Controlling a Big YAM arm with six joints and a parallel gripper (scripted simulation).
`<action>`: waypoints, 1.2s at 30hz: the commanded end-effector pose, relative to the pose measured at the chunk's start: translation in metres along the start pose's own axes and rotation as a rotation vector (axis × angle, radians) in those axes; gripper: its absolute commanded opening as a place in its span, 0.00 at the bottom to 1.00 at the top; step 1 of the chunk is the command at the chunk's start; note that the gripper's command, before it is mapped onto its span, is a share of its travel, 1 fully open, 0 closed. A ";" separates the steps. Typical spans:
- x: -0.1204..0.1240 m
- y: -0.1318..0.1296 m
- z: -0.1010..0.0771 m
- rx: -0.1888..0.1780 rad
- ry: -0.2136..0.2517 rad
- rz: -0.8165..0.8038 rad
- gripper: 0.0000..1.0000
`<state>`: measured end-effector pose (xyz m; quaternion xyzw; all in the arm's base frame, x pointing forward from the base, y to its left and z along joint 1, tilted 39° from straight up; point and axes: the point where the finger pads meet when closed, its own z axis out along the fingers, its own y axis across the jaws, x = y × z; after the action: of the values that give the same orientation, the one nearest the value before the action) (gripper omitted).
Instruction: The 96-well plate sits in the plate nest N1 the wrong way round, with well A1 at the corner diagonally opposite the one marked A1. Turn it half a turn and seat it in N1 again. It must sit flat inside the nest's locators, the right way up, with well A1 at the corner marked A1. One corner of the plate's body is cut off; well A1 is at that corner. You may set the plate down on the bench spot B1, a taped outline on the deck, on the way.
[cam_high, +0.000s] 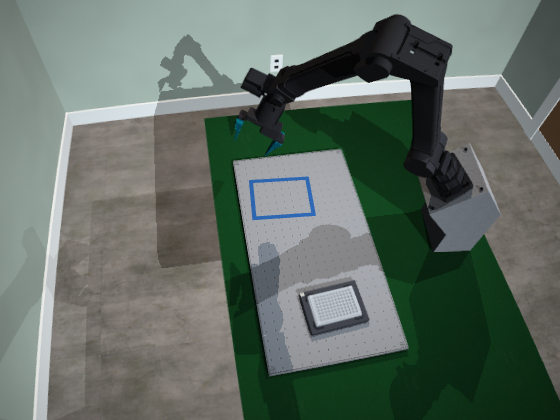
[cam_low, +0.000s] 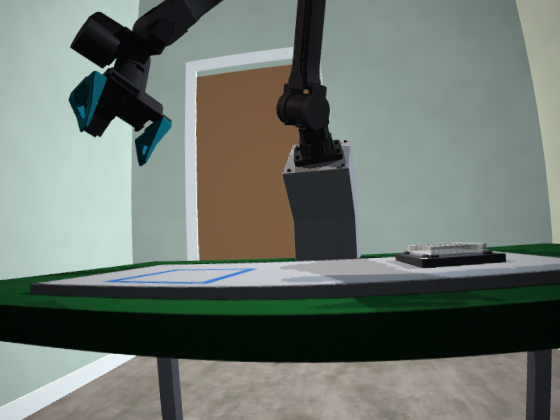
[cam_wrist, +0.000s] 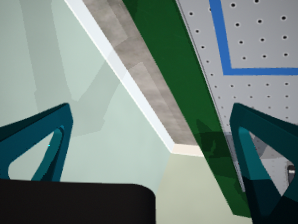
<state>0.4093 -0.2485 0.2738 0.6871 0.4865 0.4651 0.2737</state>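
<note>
Teal fingers (cam_low: 150, 140) on your gripper (cam_high: 259, 135) are standing spread as wide as they go, w/ nothing between them; the pincer is released and hanging high in the air, well above the deck. From the top view it's hovering just past the far short edge of the grey perforated board (cam_high: 280, 240), over the green table top (cam_high: 450, 320), near the blue taped outline (cam_high: 282, 197) but not over it. The wrist cam is looking down at an angle: you're seeing a corner of that blue outline (cam_wrist: 220, 36) upper right, a green strip, then floor and wall beyond. Your plate (cam_high: 334, 305) is sitting at the other end of the board, well apart from the gripper, lying flat in the dark nest (cam_high: 312, 327); from the side view the plate (cam_low: 446, 247) is resting level in the nest (cam_low: 450, 258), wells up. Corner cut and A1 mark are too small to read, so you can't tell orientation from these views. Your black arm (cam_high: 350, 55) is reaching from the grey pedestal (cam_high: 475, 220) across the near-wall end of the table, throwing shadow across the board's middle.
</note>
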 end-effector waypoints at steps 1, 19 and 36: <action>0.009 -0.005 0.014 -0.003 0.010 -0.019 1.00; 0.058 -0.038 0.062 0.138 0.013 -0.260 1.00; 0.105 -0.096 0.097 0.275 0.028 -0.479 1.00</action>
<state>0.4650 -0.1247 0.2038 0.5980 0.6707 0.3366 0.2814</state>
